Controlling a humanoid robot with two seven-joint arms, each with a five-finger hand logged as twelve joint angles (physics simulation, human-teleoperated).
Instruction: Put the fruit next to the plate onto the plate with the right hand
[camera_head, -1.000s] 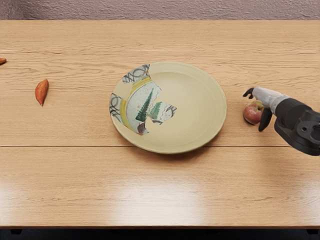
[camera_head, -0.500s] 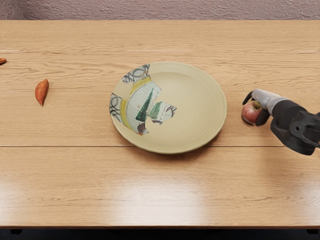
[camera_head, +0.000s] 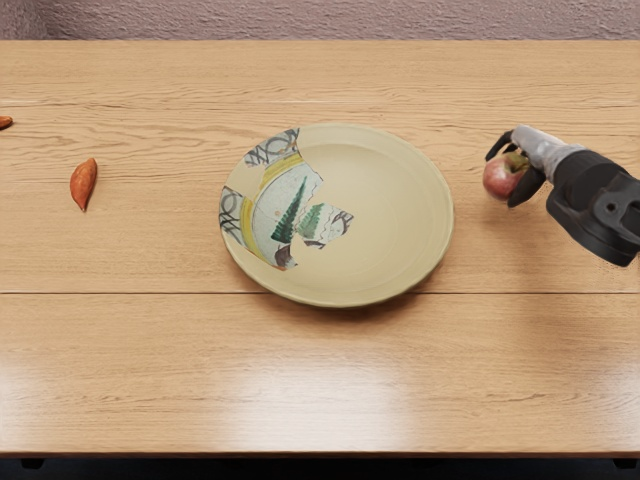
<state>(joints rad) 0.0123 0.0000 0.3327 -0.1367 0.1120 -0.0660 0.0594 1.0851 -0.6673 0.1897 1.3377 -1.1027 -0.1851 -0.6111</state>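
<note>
A small red apple (camera_head: 500, 176) is held in my right hand (camera_head: 515, 166), whose dark fingers are curled around it. Its shadow on the wood below suggests it is lifted off the table, to the right of the plate. The plate (camera_head: 400, 215) is a wide cream dish with a green tree and grey-yellow pattern on its left half; it lies in the middle of the table and holds nothing. My right arm comes in from the right edge. The left arm does not show.
An orange wedge-shaped piece (camera_head: 83, 183) lies far left on the wooden table (camera_head: 320, 370), and another orange scrap (camera_head: 5, 122) sits at the left edge. A seam runs across the tabletop just below the plate.
My right hand closed on the apple, then raised it off the table; hand and apple now show higher in the picture, still right of the plate.
</note>
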